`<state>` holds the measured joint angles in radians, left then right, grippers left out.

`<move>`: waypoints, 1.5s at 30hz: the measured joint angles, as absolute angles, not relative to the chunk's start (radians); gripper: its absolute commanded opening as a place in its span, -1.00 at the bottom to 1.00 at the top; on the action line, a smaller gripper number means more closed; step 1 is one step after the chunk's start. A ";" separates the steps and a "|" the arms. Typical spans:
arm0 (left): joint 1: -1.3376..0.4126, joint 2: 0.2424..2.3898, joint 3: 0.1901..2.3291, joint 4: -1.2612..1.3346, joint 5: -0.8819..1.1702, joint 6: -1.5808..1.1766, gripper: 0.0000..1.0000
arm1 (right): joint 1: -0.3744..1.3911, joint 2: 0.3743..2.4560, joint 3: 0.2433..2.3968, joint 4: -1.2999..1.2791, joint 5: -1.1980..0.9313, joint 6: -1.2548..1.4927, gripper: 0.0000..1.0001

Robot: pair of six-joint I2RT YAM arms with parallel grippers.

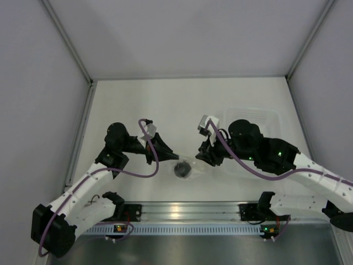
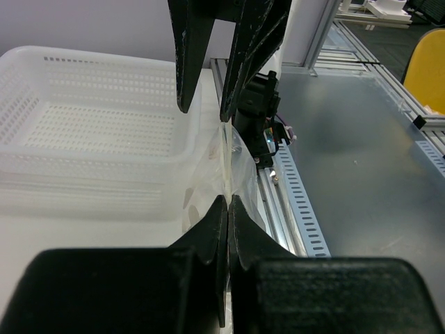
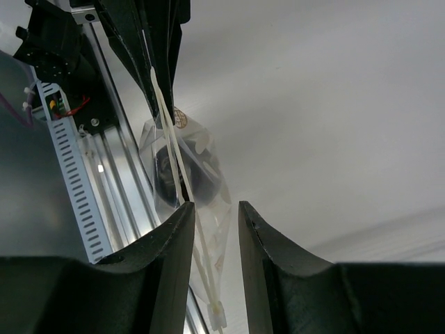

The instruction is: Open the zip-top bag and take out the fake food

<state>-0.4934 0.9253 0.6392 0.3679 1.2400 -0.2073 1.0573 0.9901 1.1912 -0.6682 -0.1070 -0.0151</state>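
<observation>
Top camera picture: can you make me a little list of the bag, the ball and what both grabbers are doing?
zip-top bag: clear, between the two grippers
fake food: dark ball, inside the bag
left gripper: shut on the bag's edge
right gripper: open, bag edge between its fingers
tub: white, beside the right arm

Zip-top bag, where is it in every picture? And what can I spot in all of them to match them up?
Top external: zip-top bag just below the middle, between left tool and right tool.
Left wrist: the bag at centre, seen edge-on.
Right wrist: the bag left of centre, upper half.
Shared landmark: the slotted strip, in all three.
</observation>
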 measured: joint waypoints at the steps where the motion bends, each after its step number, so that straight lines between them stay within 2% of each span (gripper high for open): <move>1: -0.493 0.925 0.639 0.368 1.240 -0.207 -1.00 | 1.057 0.990 1.191 -0.668 -0.107 -0.015 -0.35; 25: -0.499 0.892 0.639 0.368 1.215 -0.207 -1.00 | 1.057 1.036 1.156 -0.654 -0.224 -0.026 -0.35; 26: -0.499 0.892 0.639 0.368 1.214 -0.207 -1.00 | 1.057 1.039 1.151 -0.655 -0.229 -0.027 -0.38; 27: -0.499 0.892 0.639 0.368 1.215 -0.207 -1.00 | 1.057 1.042 1.147 -0.654 -0.232 -0.027 -0.55; 32: -0.499 0.892 0.639 0.368 1.216 -0.207 -1.00 | 1.057 1.046 1.144 -0.653 -0.237 -0.038 -1.00; 36: -0.500 0.893 0.639 0.368 1.216 -0.207 -1.00 | 1.057 1.046 1.144 -0.651 -0.233 -0.039 -1.00; 37: -0.500 0.893 0.639 0.368 1.214 -0.207 -0.74 | 1.057 1.046 1.144 -0.651 -0.232 -0.039 -1.00; 39: -0.500 0.895 0.640 0.372 1.199 -0.212 -0.09 | 1.057 1.046 1.144 -0.649 -0.225 -0.038 -1.00; 40: -0.501 0.896 0.640 0.374 1.174 -0.215 0.37 | 1.057 1.047 1.144 -0.648 -0.218 -0.037 -1.00; 42: -0.501 0.900 0.640 0.378 1.113 -0.229 0.86 | 1.057 1.053 1.145 -0.641 -0.198 -0.032 -1.00; 43: -0.501 0.902 0.640 0.382 1.073 -0.239 0.96 | 1.057 1.060 1.146 -0.638 -0.181 -0.028 -1.00; 45: -0.501 0.906 0.640 0.381 1.003 -0.262 0.96 | 1.057 1.076 1.147 -0.633 -0.147 -0.015 -1.00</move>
<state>-0.5014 0.9062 0.6399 0.3809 1.0035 -0.2623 1.0573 1.0763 1.1465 -0.6327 -0.1471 -0.0154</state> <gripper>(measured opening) 0.968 0.009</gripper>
